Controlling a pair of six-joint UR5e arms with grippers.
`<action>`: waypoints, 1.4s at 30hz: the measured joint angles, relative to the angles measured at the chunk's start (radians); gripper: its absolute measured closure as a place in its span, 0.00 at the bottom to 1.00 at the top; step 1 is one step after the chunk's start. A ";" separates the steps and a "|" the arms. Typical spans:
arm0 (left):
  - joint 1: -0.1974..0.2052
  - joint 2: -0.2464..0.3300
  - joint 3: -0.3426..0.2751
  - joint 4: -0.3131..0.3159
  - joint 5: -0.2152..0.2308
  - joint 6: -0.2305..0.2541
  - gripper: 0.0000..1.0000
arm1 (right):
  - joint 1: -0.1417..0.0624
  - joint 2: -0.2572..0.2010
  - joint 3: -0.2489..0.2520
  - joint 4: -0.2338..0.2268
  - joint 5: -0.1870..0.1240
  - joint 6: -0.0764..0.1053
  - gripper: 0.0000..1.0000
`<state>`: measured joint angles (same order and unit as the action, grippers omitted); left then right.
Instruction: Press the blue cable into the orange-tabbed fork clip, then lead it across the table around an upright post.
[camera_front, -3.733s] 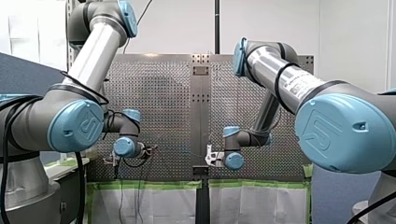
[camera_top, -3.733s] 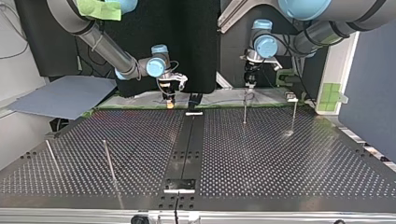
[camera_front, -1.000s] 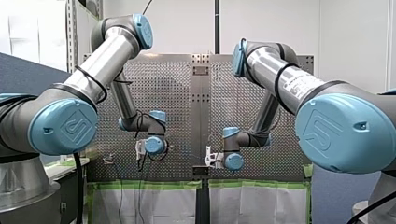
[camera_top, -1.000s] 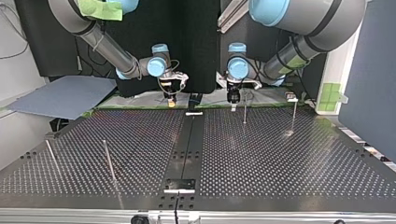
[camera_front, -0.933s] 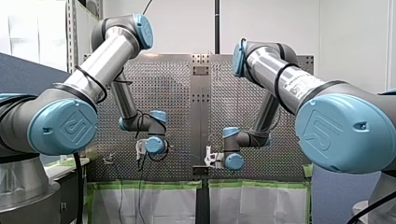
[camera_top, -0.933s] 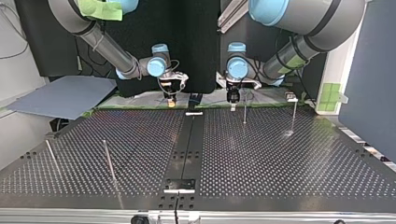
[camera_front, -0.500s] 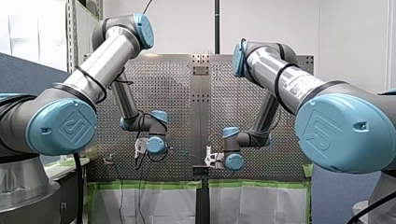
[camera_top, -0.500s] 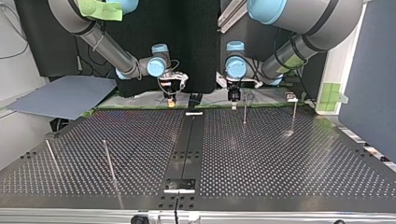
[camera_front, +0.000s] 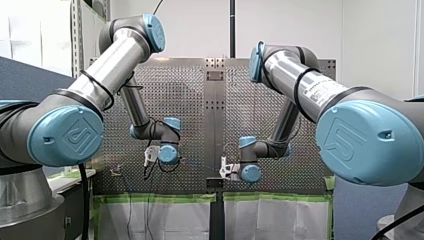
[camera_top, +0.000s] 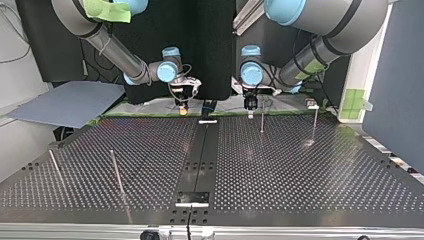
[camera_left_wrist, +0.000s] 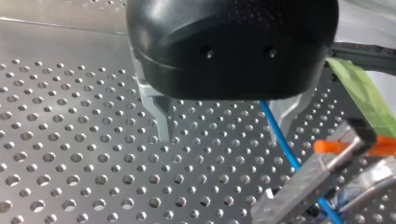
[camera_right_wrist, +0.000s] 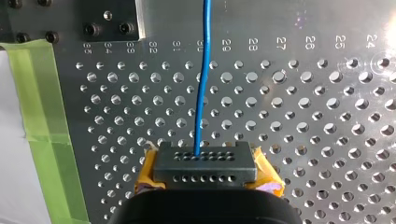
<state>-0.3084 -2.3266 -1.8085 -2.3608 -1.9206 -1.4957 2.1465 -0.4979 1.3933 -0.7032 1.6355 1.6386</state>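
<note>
Two robot arms work at the far edge of a perforated metal surface (camera_top: 300, 175), seen from across it. My right end effector (camera_right_wrist: 204, 161) is closed on the black block at the end of the blue cable (camera_right_wrist: 201, 93), with its yellow pads (camera_right_wrist: 147, 175) on either side. The cable runs straight ahead from it over the holes, beside a strip of green tape (camera_right_wrist: 37, 116) along the surface's edge.

My left end effector (camera_left_wrist: 222, 135), black with metal fingers (camera_left_wrist: 161, 116), is spread wide and holds nothing. The cable passes between those fingers, close to one of them. It then disappears behind the metal body of the fork clip (camera_left_wrist: 317, 175) just beside them, below its orange tab (camera_left_wrist: 329, 147). Whether the cable is fully seated there cannot be told.

The clip step looks finished or nearly so, and the routing step seems about to begin. The next move probably calls for my left end effector to close on the cable near the clip and carry it sideways while my right one holds it taut.

In the view from across the surface, a thin post (camera_top: 261, 119) stands just right of my left end effector, and a second post (camera_top: 315, 124) stands further right. Two more posts (camera_top: 116, 172) stand at the left, much nearer the camera. The surface between them is open, so there is wide room toward the near side. The tight spot is the far edge, where both arms and the clip crowd together.
</note>
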 joint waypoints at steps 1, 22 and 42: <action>0.000 0.000 0.000 -0.001 -0.001 0.000 0.00 | 0.000 0.000 0.000 0.000 0.000 0.000 1.00; -0.017 0.001 0.000 -0.015 -0.064 0.030 1.00 | -0.002 0.001 0.000 0.001 0.000 0.000 1.00; -0.032 0.003 0.029 -0.086 0.049 -0.043 1.00 | -0.002 0.001 -0.010 0.007 -0.002 0.000 1.00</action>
<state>-0.3401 -2.3239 -1.7798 -2.4472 -1.8719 -1.5390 2.1441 -0.4969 1.3829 -0.6959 1.6337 1.6385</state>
